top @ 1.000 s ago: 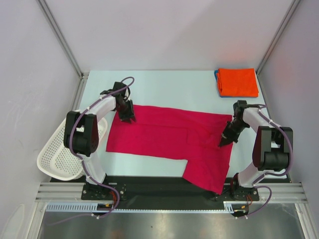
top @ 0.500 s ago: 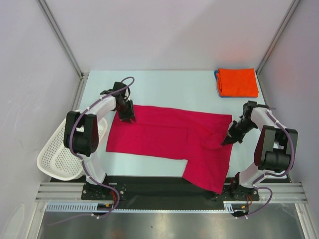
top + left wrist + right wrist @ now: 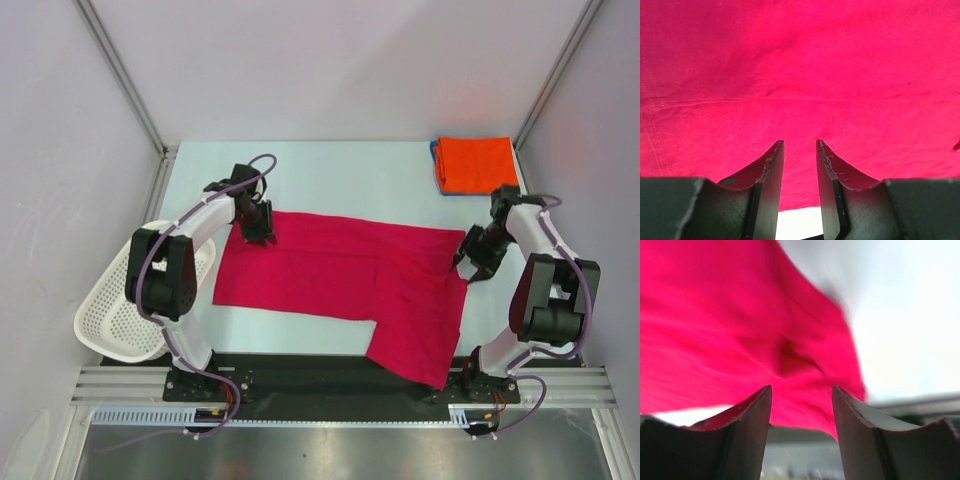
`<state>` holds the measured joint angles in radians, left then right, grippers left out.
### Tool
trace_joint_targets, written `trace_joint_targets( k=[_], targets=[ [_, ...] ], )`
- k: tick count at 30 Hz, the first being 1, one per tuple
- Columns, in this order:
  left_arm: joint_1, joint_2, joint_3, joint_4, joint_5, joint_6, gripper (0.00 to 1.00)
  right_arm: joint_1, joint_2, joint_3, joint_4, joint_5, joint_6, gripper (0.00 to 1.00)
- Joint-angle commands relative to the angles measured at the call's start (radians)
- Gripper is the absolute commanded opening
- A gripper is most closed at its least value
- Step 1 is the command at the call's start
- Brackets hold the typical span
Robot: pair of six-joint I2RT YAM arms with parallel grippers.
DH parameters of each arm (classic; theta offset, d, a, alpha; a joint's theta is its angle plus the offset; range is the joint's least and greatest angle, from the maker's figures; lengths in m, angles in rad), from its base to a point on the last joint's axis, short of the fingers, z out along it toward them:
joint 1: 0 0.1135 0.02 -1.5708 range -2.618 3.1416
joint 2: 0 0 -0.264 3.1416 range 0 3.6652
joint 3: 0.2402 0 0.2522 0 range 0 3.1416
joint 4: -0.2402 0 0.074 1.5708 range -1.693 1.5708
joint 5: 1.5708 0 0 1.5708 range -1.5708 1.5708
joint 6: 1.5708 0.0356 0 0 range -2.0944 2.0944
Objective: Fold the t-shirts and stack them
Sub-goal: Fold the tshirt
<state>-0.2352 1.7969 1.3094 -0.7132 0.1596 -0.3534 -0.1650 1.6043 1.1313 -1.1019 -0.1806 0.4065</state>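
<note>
Top external view: my left gripper (image 3: 258,232) is low over the far left corner of the crimson cloth t-shirt (image 3: 340,270). The shirt lies spread flat on the pale table (image 3: 350,180) between the two arms. On the left wrist camera its two dark fingers (image 3: 767,170) stand a narrow gap apart with nothing between them. Red cloth fills everything beyond the tips, and I cannot tell whether they touch it.

The right gripper (image 3: 472,258) sits at the shirt's right edge, near its far right corner. On the right wrist camera the jaws stand wider apart and empty. The shirt's rumpled edge lies just ahead of the fingers (image 3: 740,430), too blurred for me to judge contact.

The folded orange t-shirt (image 3: 478,165) rests at the table's far right corner, well apart from both grippers. A strip of blue cloth (image 3: 434,160) peeks out along its left side, the rest hidden underneath. The white perforated plastic basket (image 3: 110,315) sits off the table's left edge, partly covered by my left arm.
</note>
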Motion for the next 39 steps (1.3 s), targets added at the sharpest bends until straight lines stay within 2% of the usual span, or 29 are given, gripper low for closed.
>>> trace_joint_targets(
  k=[1,6,12,17,27,33,39],
  targets=[
    [-0.01,-0.044,0.033,-0.003,-0.011,0.033,0.37,-0.028,0.005,0.125,0.206,-0.002,0.067,0.57],
    [-0.004,0.012,0.132,-0.035,-0.014,0.041,0.38,-0.073,0.196,0.225,0.362,-0.017,0.08,0.57],
    [0.042,0.088,0.231,-0.052,0.044,0.011,0.38,-0.093,0.344,0.327,0.436,-0.054,0.017,0.56],
    [0.045,0.111,0.252,-0.058,0.047,0.013,0.38,-0.09,0.35,0.338,0.462,-0.094,0.051,0.49],
    [0.086,0.183,0.312,-0.064,0.058,-0.004,0.38,-0.084,0.37,0.328,0.448,-0.12,0.115,0.51],
    [0.132,0.269,0.424,-0.106,0.043,-0.042,0.37,-0.08,0.394,0.36,0.462,-0.12,0.133,0.37],
    [0.154,0.366,0.517,-0.124,-0.02,-0.076,0.33,-0.103,0.417,0.39,0.479,-0.071,0.107,0.11]
  ],
)
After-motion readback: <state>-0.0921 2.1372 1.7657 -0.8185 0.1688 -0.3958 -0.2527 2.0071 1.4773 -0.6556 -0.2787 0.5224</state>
